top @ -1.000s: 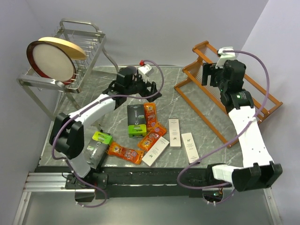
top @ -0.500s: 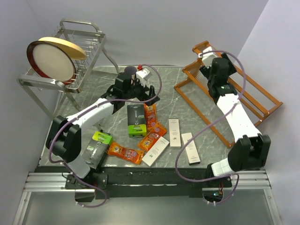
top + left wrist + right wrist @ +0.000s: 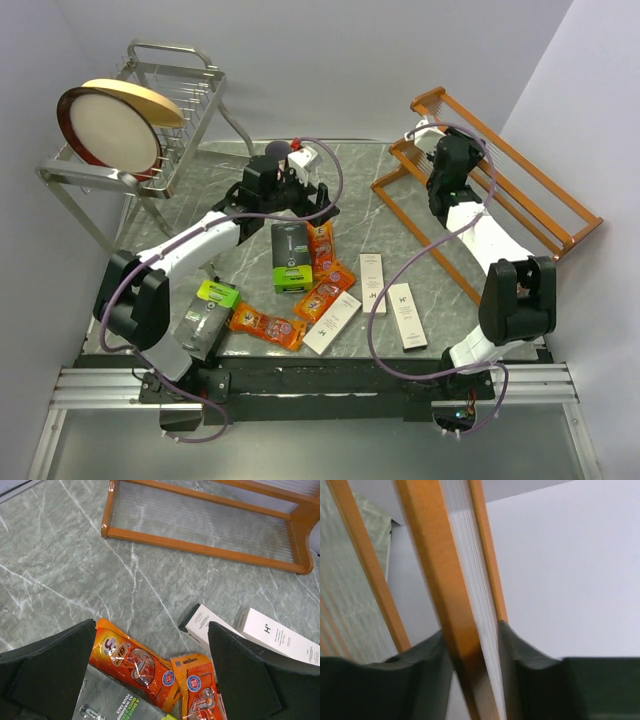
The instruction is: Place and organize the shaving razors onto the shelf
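Right wrist view first, Ana says: the right pincer (image 3: pixel 470 635) straddles an orange rail of the shelf (image 3: pixel 432 555), with a dark finger (image 3: pixel 420 670) on each side and no gap that I can see. I read it as clenched on that rail, though the picture is smeared.

Ben: Agreed. The left pincer (image 3: pixel 150 630) hangs spread wide over the orange packets (image 3: pixel 135 660), grasping nothing.

Ana: So the step in hand looks like shifting the shelf before loading it. How do we do that well?

Ben: Keep the pads on the solid rail, not the thin slats, which would probably flex. Pivot it slowly about the free end and keep it down on the tabletop (image 3: pixel 380 225). Watch the near rail, because it could sweep the white boxes (image 3: pixel 372 282) lying close by.

Ana: Which way does it lie now?

Ben: In the top external view its long axis runs on a slant along the tabletop's right side, from the far middle toward the near right corner. Its slatted face looks tipped toward the middle. The shaving razors (image 3: pixel 289 257) lie scattered there, none of them on the shelf. The pincer has it at the far left end.

Ana: I'd want that axis squared to the tabletop's edge, with the open side toward the packs.
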`<state>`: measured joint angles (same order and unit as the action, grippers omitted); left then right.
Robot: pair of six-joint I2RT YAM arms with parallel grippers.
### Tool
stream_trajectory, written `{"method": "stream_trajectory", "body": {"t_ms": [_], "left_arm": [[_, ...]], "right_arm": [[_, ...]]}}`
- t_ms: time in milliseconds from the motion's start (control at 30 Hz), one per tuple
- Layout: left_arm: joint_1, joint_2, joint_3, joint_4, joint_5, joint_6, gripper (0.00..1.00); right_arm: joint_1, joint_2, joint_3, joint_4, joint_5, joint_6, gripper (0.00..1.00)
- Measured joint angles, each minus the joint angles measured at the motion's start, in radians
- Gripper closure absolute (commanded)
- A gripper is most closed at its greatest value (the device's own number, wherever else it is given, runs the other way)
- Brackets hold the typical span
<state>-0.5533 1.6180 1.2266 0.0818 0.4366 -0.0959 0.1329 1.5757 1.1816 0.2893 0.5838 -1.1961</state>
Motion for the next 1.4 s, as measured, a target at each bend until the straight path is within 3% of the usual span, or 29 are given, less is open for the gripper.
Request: {"method": "stream_trajectory", "body": {"t_ms": [100,400,633,867,1100,1400], "left_arm": [[0.0,-0.006,-0.007,0.0,-0.009,-0.003,0.0],[0.0,-0.073,-0.048,-0.027,-0.032,0.019,0.0],[0.011,-0.139,-0.095,-0.063,-0.038,0.044,0.0],[0.051,-0.167,-0.113,-0.071,-0.039,0.051,0.01],[0.078,-0.185,-0.124,-0.071,-0.035,0.05,0.01],[0.099,-0.188,-0.141,-0.072,-0.031,0.049,0.0]], "right_arm": [[0.015,0.015,-0.02,0.041,0.005,-0.079,0.86],[0.08,0.008,-0.108,0.197,-0.016,-0.244,1.0],[0.161,-0.072,-0.213,0.261,-0.153,-0.274,1.0],[0.16,-0.233,-0.356,0.249,-0.543,-0.271,1.0],[0.057,-0.259,-0.377,0.252,-0.904,-0.262,1.0],[-0.027,-0.063,-0.258,0.367,-1.179,-0.324,1.0]]}}
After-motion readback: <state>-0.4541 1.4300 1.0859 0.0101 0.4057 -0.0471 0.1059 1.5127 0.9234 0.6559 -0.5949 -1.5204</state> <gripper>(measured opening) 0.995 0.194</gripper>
